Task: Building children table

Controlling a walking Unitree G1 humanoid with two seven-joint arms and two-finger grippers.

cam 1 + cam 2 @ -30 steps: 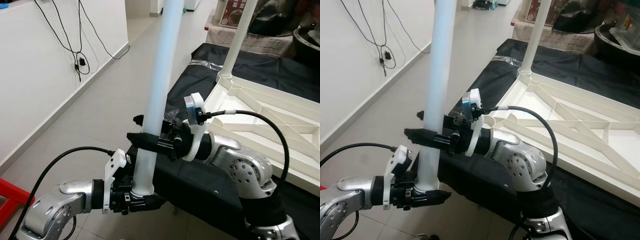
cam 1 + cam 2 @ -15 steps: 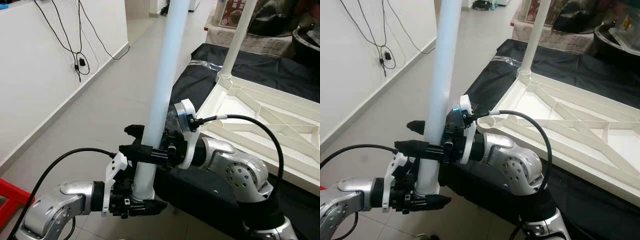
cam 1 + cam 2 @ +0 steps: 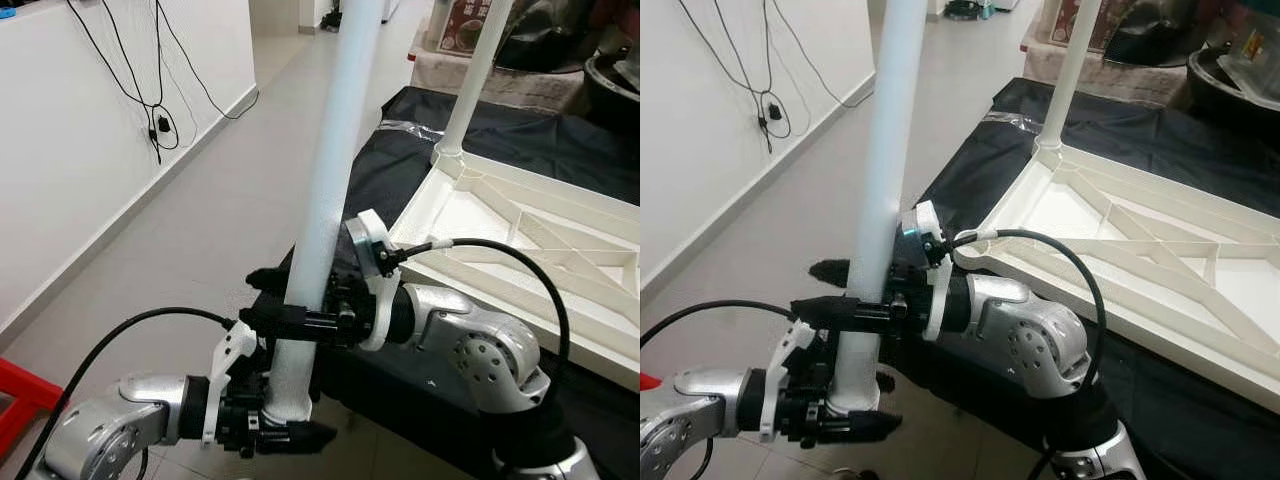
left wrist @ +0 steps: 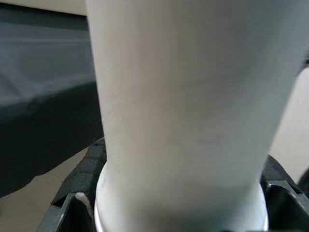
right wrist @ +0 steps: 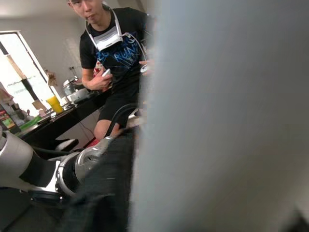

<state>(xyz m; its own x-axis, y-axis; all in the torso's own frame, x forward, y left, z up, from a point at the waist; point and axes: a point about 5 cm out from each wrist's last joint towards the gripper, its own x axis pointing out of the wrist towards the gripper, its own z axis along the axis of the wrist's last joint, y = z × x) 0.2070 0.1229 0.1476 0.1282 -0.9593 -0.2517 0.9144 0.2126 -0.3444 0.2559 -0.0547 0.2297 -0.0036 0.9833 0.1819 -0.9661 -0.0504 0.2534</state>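
With our left pincer point(image 3: 285, 432) clamped at the white table leg's point(image 3: 322, 215) base and right pincer point(image 3: 285, 318) gripping just above, we should keep it plumb while steering toward the upturned tabletop's point(image 3: 520, 230) near corner socket.

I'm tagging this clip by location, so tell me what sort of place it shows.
Probably a room in a home, used as an assembly spot. There is a tiled floor, a white wall with hanging cables, and an upturned white tabletop on a black cloth, while both grippers hold a white table leg.
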